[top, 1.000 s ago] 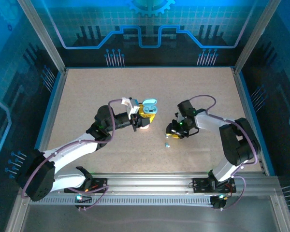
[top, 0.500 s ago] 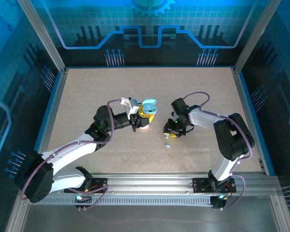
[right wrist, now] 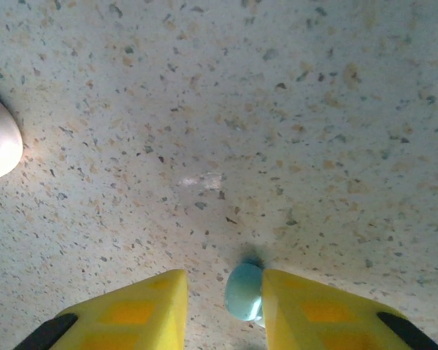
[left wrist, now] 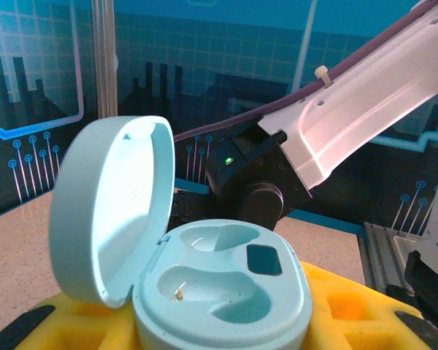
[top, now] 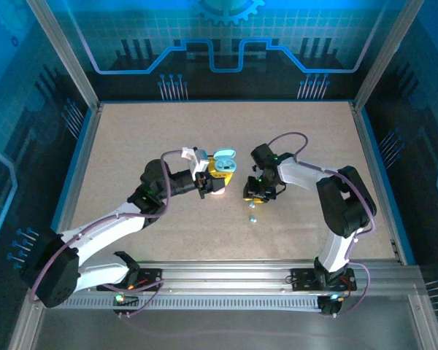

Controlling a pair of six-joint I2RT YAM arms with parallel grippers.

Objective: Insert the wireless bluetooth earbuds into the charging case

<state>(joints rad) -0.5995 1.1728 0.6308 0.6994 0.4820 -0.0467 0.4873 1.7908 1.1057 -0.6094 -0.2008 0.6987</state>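
Right wrist view has the right end effector low over the desk. Its jaws stand narrowly apart around a teal earbud; one pad touches it and the other stands just clear. The left end effector is clamped on the open teal case, with the lid tipped back and both sockets empty. The pinch should probably centre on the earbud and close gently, since so small and smooth a piece could squirt out. It then needs turning to match a socket.

I see a tiny teal plastic earbud between my yellow padded jaws, touching one, clear of the other, over the speckled worktop.
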